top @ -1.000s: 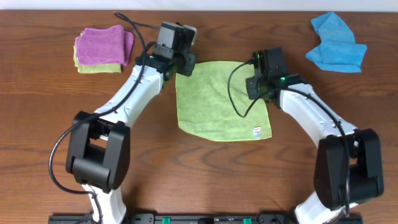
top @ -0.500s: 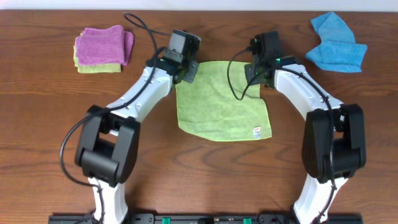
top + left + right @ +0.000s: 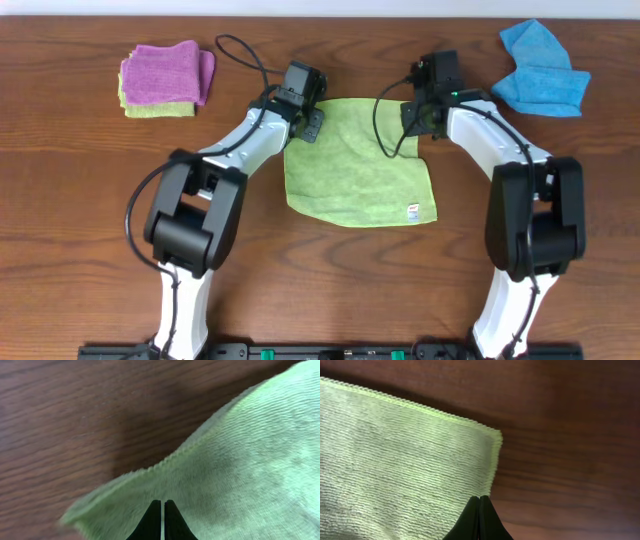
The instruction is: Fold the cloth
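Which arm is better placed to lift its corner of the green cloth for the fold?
Left, probably: the left gripper sits shut over the cloth inside a rumpled, raised corner; the right gripper is shut at the very edge, where it lies flat.

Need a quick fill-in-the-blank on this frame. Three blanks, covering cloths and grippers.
The left gripper and right gripper both have their jaws ____. On the green cloth, the white tag sits at the near-____ corner. The crumpled cloth at the table's far right is ____.
Missing words: shut; right; blue.
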Tool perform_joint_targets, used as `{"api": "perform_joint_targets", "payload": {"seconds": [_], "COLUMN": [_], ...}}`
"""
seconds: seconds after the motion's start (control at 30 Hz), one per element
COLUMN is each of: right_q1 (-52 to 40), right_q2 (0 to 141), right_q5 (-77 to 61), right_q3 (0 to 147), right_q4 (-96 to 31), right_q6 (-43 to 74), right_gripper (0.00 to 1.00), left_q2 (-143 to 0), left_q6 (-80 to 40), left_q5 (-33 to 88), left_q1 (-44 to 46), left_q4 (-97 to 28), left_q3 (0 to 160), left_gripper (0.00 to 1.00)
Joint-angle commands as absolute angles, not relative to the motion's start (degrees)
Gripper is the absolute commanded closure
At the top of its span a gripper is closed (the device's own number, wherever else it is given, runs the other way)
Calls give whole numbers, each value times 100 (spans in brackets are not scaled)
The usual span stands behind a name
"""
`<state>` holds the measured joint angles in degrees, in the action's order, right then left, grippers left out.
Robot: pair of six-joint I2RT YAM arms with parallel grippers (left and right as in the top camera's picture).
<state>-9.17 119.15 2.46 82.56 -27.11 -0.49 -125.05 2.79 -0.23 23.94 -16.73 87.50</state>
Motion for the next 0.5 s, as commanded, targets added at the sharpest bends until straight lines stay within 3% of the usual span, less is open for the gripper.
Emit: {"api": "perform_joint_targets", "payload": {"seconds": [0.0, 0.47], "right_q1": [-941, -1037], "right_q2": [12003, 12302], "right_q5": [78, -202], "right_q3": [8366, 8641], "right_q4": [-2655, -2491], "right_q6": [-95, -126], "right_gripper": [98, 99], "left_q2": [-12676, -12735], "left_q6": [213, 104], "left_q5": [-45, -193], "left_q1": [2401, 2121], "left_q4": [-1680, -1557], "left_q3": [9131, 9286], "left_gripper": [94, 94]}}
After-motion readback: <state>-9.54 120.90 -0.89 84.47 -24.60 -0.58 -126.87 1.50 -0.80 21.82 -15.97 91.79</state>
